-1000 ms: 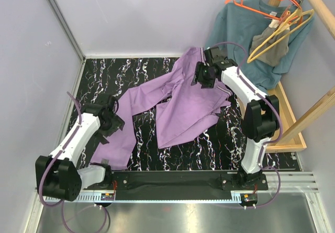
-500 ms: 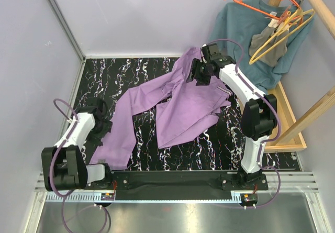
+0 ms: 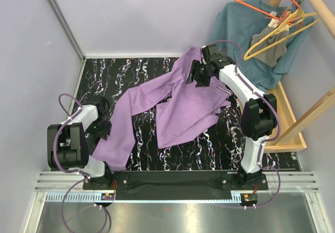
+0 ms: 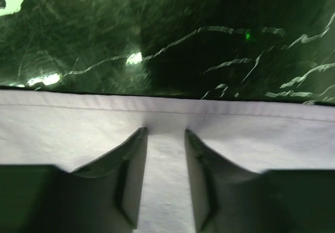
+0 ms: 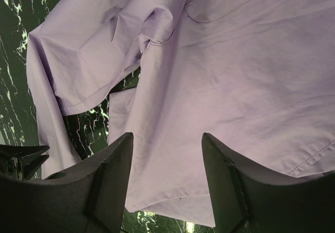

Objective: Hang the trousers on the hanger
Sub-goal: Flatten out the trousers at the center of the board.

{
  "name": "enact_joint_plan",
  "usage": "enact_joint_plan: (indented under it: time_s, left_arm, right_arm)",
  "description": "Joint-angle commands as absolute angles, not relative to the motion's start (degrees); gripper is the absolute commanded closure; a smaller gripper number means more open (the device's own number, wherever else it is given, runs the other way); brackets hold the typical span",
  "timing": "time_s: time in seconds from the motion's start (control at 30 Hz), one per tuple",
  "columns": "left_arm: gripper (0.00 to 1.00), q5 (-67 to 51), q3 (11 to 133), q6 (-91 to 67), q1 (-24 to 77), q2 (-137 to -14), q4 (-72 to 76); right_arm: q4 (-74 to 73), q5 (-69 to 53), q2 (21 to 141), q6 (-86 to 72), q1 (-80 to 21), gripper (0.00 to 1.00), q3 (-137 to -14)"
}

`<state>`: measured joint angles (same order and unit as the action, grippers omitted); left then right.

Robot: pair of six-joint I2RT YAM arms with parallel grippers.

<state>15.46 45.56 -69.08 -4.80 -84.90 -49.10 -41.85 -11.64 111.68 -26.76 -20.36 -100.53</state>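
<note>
left end effector (image 4: 166, 133): low over the hem of the nearest trouser leg, at the near left of the worktop (image 3: 141, 68). jaws narrowly parted, cloth lying beneath them, nothing seen pinched.

the trousers (image 3: 183, 110): spread on the worktop, creased and partly folded over themselves. long axis runs diagonally, waist end at the far right, legs pointing to the near left, one leg reaching further than the other.

handling, as judged: light, soft, wholly limp. it will sag and slide from any single hold, so the seamed waist or a hem gives the firmest purchase.

right end effector (image 5: 167, 136): above the waist end, jaws spread wide, released, cloth below and not between them.

the hanger (image 3: 280, 36): hung on the rack at the far right, well apart from the trousers, not yet brought to them.
</note>
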Motion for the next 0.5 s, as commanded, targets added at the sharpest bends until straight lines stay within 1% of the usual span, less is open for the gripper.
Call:
enact_joint_plan:
  time_s: [0.0, 0.17, 0.2, 0.23, 0.4, 0.47]
  left_arm:
    - [0.69, 18.2, 46.5, -69.3, -6.4, -86.9, -46.6]
    - [0.87, 18.1, 47.5, -67.3, -8.2, -89.9, -45.7]
    - [0.98, 18.3, 47.8, -66.6, -8.3, -90.5, -45.6]
    - [1.0, 19.6, 49.1, -66.1, -8.7, -90.6, -45.9]
    - [1.0, 27.1, 55.5, -61.9, -10.0, -91.1, -49.1]
    - [1.0, 30.0, 59.2, -58.3, -12.0, -92.0, -49.0]
  right_arm:
    - [-41.2, -12.2, 110.0, -26.0, -20.8, 0.38, -101.3]
    - [-41.3, -12.5, 111.3, -25.9, -20.8, 0.38, -102.1]
    - [-41.3, -12.4, 111.5, -25.8, -20.8, 0.38, -102.4]
    - [-41.4, -12.4, 112.1, -25.8, -20.8, 0.38, -102.7]
    - [-42.6, -11.8, 114.2, -26.2, -20.9, 0.38, -105.5]
    - [-43.6, -11.5, 115.6, -26.6, -20.8, 0.38, -108.3]
